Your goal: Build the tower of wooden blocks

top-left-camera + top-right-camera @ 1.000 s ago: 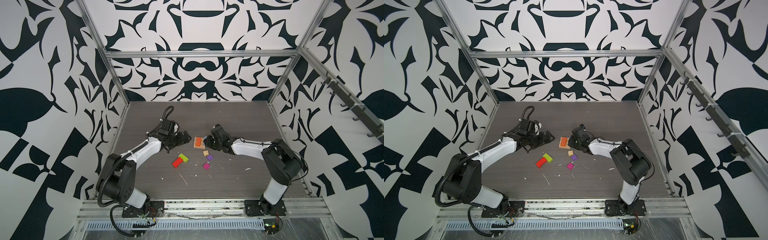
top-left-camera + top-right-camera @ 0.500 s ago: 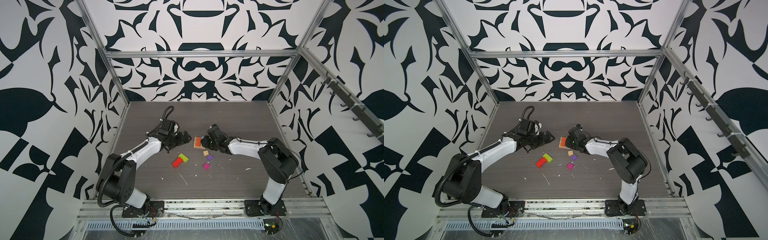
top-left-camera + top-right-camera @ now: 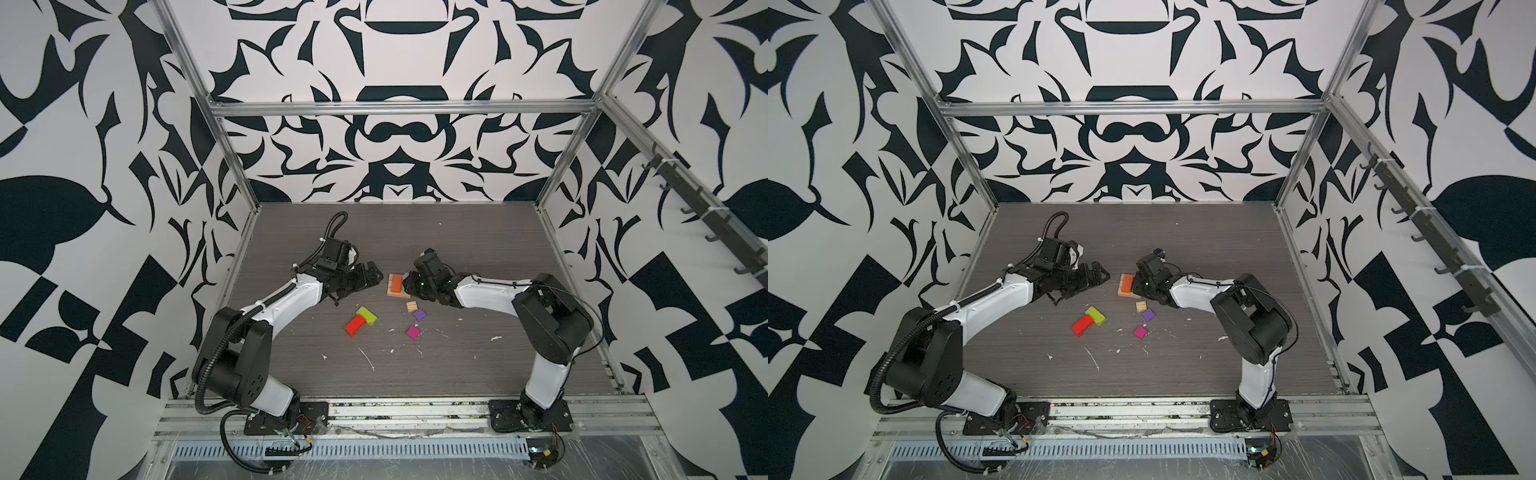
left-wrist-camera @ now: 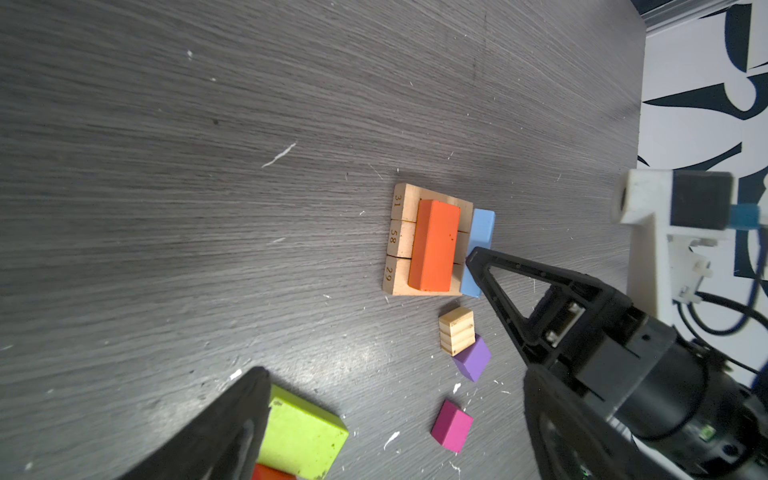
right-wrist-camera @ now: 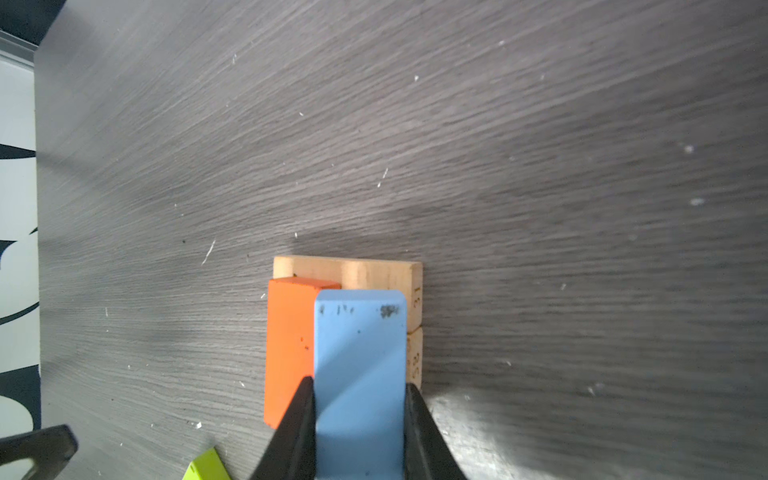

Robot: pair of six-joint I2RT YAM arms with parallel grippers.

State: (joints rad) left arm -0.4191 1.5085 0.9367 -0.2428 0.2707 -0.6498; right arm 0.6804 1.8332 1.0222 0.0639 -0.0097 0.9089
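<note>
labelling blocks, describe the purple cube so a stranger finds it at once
Mid-table stands a tan base carrying an orange block. Just below it in a top view sits a plain wood cube, the purple cube beside it. It is violet; the magenta cube, pinker, lies apart.

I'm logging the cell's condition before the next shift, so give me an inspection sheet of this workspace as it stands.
Surface: dark wood-grain table, flecked white.
Job's things: three-block tan base with orange block on top; blue block held beside the orange one; green block and red block touching; tan cube, purple cube and magenta cube loose.
Clutter: white scraps towards the front.
Grippers: left gripper open, empty, left of base; right gripper shut on blue block.
Cables: black hose on left arm, clear of blocks.
Surroundings: patterned walls, metal frame, hook rail at right.
</note>
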